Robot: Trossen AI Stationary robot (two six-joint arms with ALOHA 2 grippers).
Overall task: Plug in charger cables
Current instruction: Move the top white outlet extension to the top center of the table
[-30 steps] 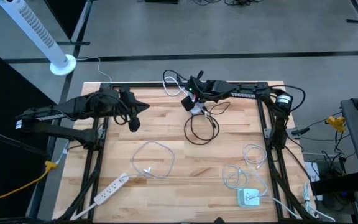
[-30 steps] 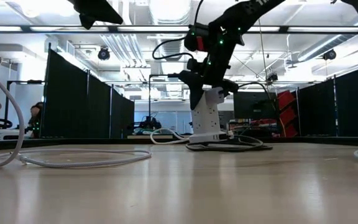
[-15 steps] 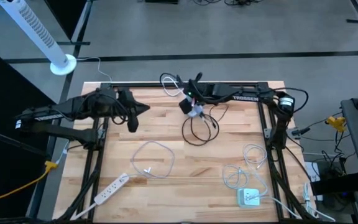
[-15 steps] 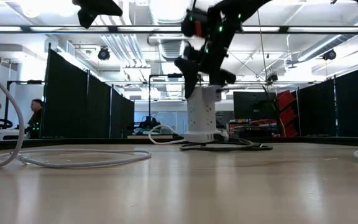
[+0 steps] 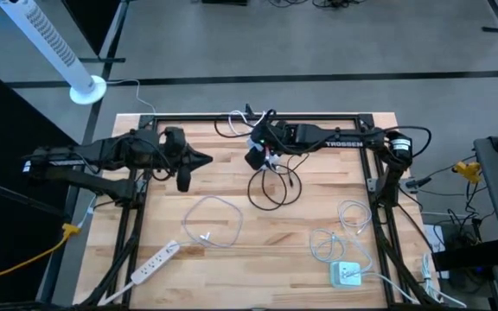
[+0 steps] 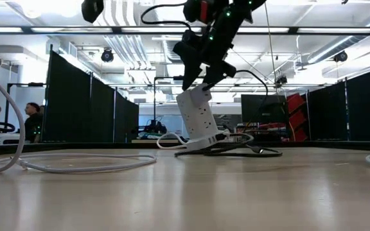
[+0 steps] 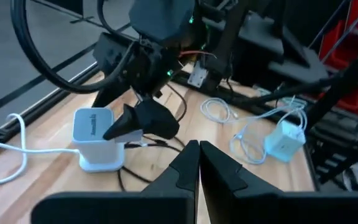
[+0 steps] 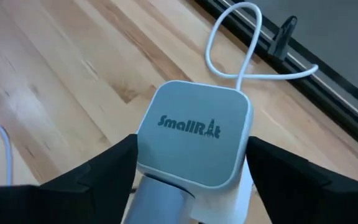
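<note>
The right gripper (image 8: 191, 155) clasps a tilted white tower (image 6: 196, 117), hiding its sides. Below it, a black cable (image 5: 271, 186) loops, plugs indistinct. The left gripper (image 7: 199, 163), pressed closed, hovers apart.

Grey floor (image 5: 318, 43) lay beyond the far edge, a white tower fan (image 5: 50, 47) at far left. Black partitions (image 6: 88, 102) and bright ceiling lights (image 6: 172, 9) filled the room.
</note>
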